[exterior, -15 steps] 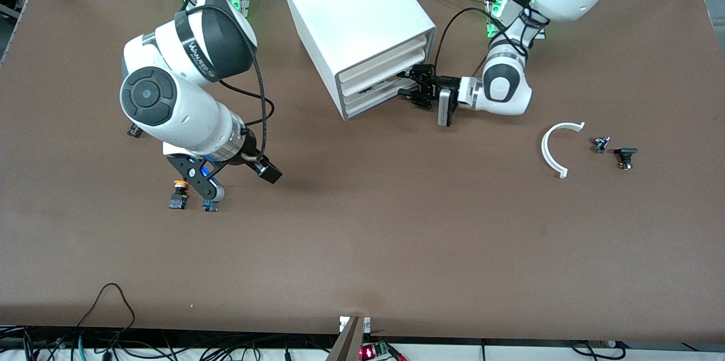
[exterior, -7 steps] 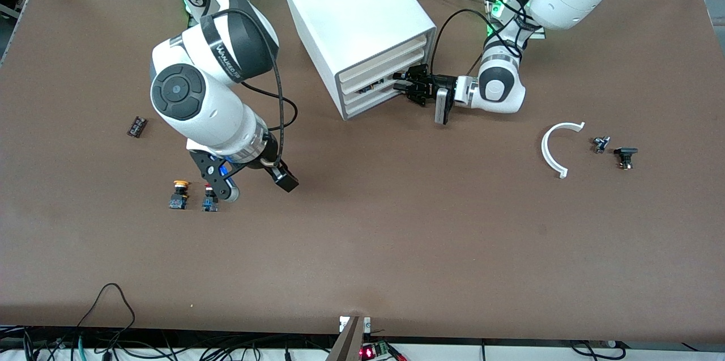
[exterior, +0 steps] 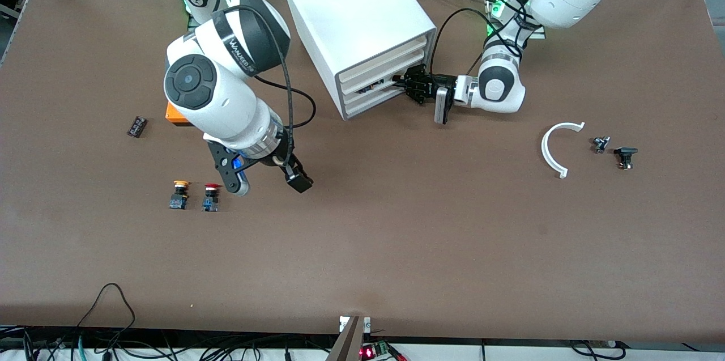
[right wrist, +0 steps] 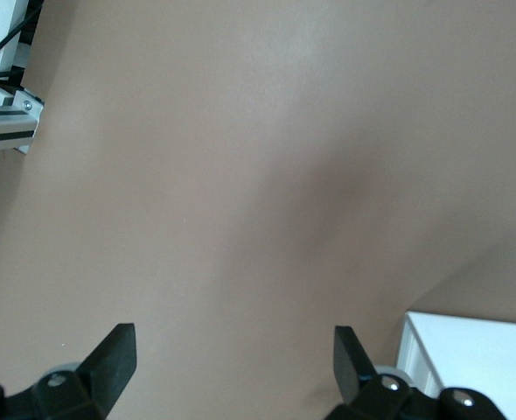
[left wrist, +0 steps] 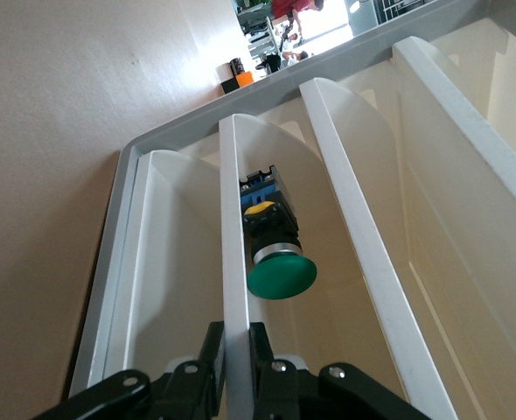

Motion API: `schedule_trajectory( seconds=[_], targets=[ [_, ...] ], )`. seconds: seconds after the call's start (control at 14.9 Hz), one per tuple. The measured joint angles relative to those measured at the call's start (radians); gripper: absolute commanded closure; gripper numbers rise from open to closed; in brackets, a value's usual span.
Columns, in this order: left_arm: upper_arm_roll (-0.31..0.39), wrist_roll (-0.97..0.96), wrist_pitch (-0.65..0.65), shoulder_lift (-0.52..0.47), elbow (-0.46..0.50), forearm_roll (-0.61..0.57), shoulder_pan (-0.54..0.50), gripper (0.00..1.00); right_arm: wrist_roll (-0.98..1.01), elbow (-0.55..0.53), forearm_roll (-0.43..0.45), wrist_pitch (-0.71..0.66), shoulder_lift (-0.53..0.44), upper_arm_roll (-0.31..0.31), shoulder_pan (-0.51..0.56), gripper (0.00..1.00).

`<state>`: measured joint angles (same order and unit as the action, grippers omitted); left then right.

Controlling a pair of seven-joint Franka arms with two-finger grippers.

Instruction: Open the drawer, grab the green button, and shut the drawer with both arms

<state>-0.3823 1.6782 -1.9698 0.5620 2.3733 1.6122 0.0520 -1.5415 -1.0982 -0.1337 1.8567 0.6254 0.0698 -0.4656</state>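
The white cabinet (exterior: 351, 9) stands near the robots' side of the table, its stacked drawer fronts turned toward the left arm's end. My left gripper (exterior: 409, 84) (left wrist: 234, 337) reaches in level at the low fronts and is shut on the thin white front panel of the drawer (left wrist: 232, 219). Just inside that panel lies the button (left wrist: 281, 276), its green cap toward the wrist camera and its black and blue body deeper in. My right gripper (exterior: 266, 179) (right wrist: 232, 359) hangs open over bare table with nothing between its fingers.
A yellow-capped button (exterior: 180, 194) and a red-capped button (exterior: 210, 196) stand beside the right gripper. An orange block (exterior: 175, 114) shows under the right arm, with a small black piece (exterior: 136, 126) nearby. At the left arm's end lie a white arc (exterior: 555, 148) and small black parts (exterior: 625, 156).
The left gripper has moved in and closed on the drawer's front panel. The right arm has swung toward the cabinet, uncovering the red-capped button and the orange block.
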Motion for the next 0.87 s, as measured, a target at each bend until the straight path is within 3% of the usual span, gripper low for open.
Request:
schedule_trajectory(
  seconds=[0.47,0.87],
  targets=[
    [0.000,-0.014,-0.016,-0.008,-0.005,-0.013,0.000,0.99,-0.151,0.002,0.000,0.072,0.041,0.007,-0.084,0.00],
    [0.074,-0.093,-0.036,-0.018,-0.103,-0.175,-0.016,0.99,-0.243,0.002,0.000,0.121,0.053,0.007,-0.125,0.00]
  ],
)
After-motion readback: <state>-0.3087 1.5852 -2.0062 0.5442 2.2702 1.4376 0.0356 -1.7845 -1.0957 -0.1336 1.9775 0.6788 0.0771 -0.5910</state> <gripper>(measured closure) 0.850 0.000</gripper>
